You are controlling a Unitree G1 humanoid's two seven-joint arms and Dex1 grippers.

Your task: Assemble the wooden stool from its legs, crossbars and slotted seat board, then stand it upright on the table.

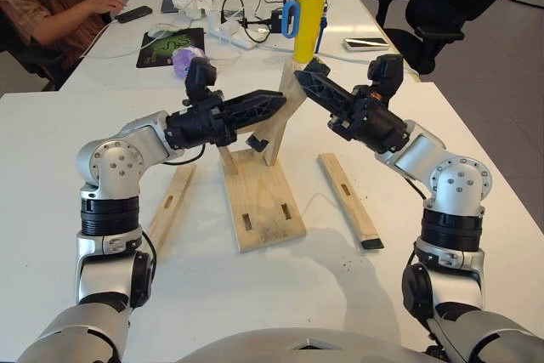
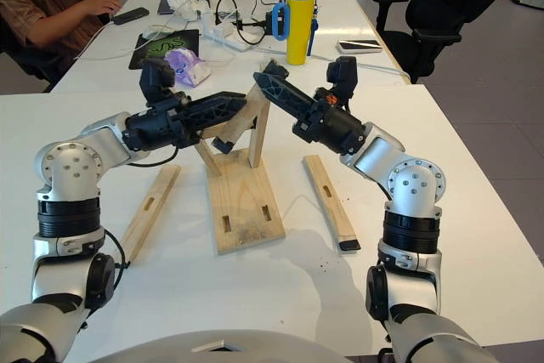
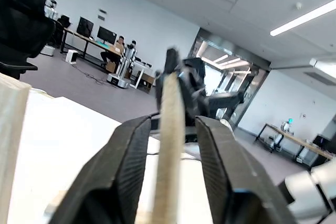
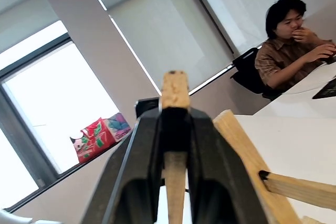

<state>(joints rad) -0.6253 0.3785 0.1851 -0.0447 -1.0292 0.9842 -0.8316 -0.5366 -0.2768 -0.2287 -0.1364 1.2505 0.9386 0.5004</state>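
A loose leg (image 1: 170, 206) lay flat on the white counter (image 1: 68, 150), off to the left of the work. Next came the left hand (image 1: 279, 101), its fingers closed tight on a loose wooden crossbar. The half-built leg frame (image 1: 275, 138) stood at the far end of the seat board (image 1: 263, 210), which lay flat in the middle of the counter. Its two nearer slots (image 1: 246, 221) were open. The right hand (image 1: 302, 78) was clamped on the upper end of the same crossbar from the other side. A second loose leg (image 1: 347, 193) lay on the counter just right of the board.

From where I stood, the job in hand looked like passing the loose crossbar from the left hand to the right. Doing it well would call for the right hand to hold firm while the left let go, so the crossbar would not fall. Nothing pinned the board, so a sideways push might slide it.

I could read no lettering on the wooden parts. The print on the yellow bottle (image 1: 308, 10) behind was too small to make out.
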